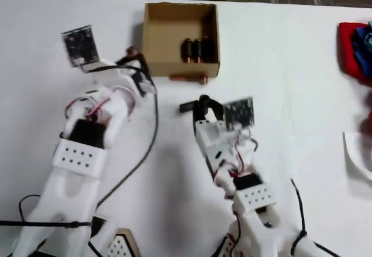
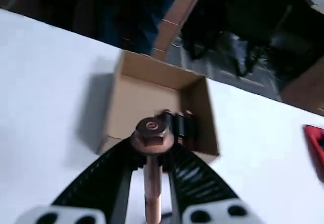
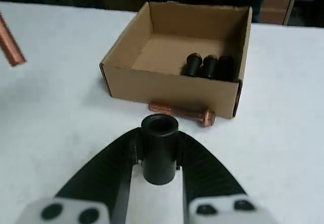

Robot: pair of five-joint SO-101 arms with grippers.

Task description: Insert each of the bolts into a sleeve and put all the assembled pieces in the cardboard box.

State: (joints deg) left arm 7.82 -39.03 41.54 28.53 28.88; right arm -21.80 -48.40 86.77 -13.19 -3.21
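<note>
One white table point(image 1: 279, 94) under both arms. Cardboard box point(image 1: 152, 36) at upper centre of high view, open; three black assembled pieces point(image 1: 197, 49) side by side in its right half. Left gripper point(image 2: 152, 155) left of box, clamped on copper bolt point(image 2: 153, 131). Right gripper point(image 3: 159, 137) below box, gripping black sleeve point(image 3: 159, 158). Loose bolt point(image 1: 189, 78) flat on table just beside box front wall.

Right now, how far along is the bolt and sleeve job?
Done: three black sleeved pieces lie in the brown cardboard box. In hand: the left gripper holds a copper bolt, the right gripper a black cylindrical sleeve, not yet joined. Left: a second copper bolt lies loose beside the box.
</note>
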